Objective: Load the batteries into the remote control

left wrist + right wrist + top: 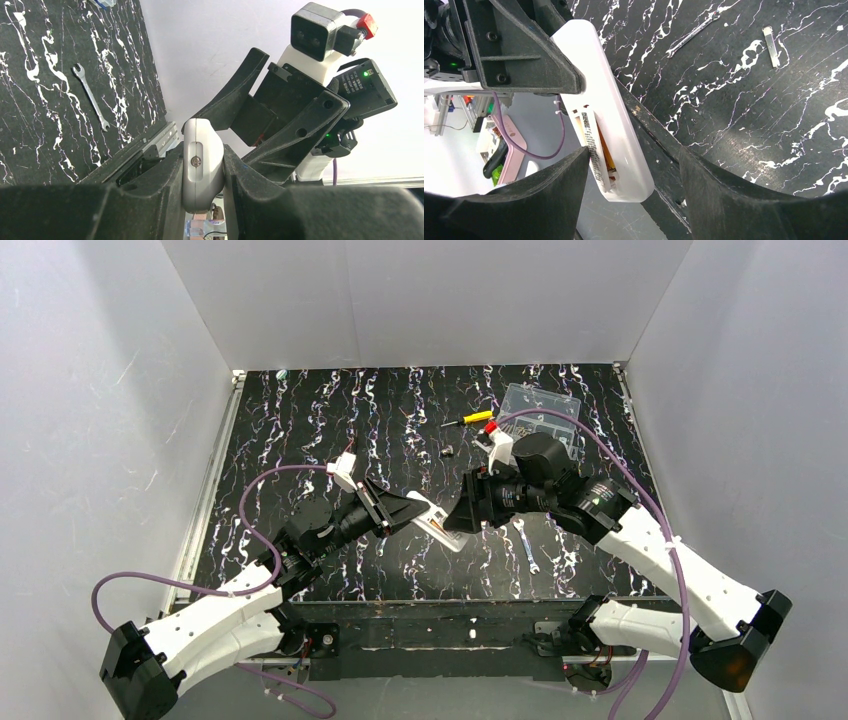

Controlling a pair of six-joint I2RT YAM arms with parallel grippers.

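The white remote control hangs above the table's near middle, with my left gripper shut on one end of it. From the left wrist the remote's rounded end sits clamped between the jaws of the left gripper. Seen from the right wrist, the remote shows its recessed compartment, and an orange battery lies inside it. My right gripper is open and straddles the remote's free end; its left finger touches the remote's edge. I cannot make out a second battery.
A small wrench lies on the black marbled table right of the remote. At the back right stand a yellow-handled screwdriver and a clear plastic box. A thin metal strip lies further out. The table's near edge runs well in front of the remote.
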